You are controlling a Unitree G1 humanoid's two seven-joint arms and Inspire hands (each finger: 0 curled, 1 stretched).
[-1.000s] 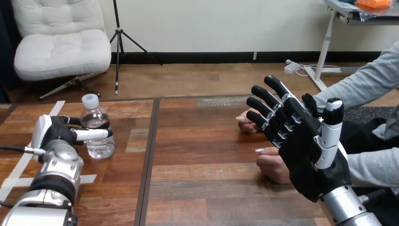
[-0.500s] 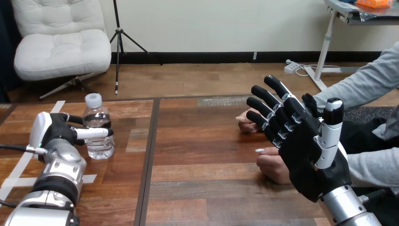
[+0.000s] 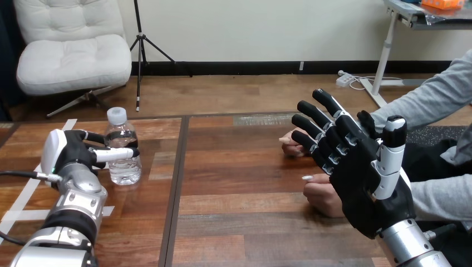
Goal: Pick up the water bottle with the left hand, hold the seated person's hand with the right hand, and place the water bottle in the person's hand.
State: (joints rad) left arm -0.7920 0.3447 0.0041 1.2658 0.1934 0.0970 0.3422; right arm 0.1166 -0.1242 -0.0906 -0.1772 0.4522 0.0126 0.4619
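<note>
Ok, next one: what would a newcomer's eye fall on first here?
The right hand looms large at the right, raised with its fingers spread open, in front of the person's nearer hand and the person's farther hand, both resting on the wooden table. At the left, the left hand is curled round an upright water bottle.

The water bottle (image 3: 123,162) is clear, with a white cap (image 3: 116,115) and a dark band round its upper part; the left hand (image 3: 69,156) is black with a white shell on its back. The right hand (image 3: 364,181) is black, its thumb banded white and black; the left forearm (image 3: 78,197) and right forearm (image 3: 409,245) are silver. The table (image 3: 239,167) is reddish-brown streaked wood; strips of white tape (image 3: 22,197) cross its left part.
</note>
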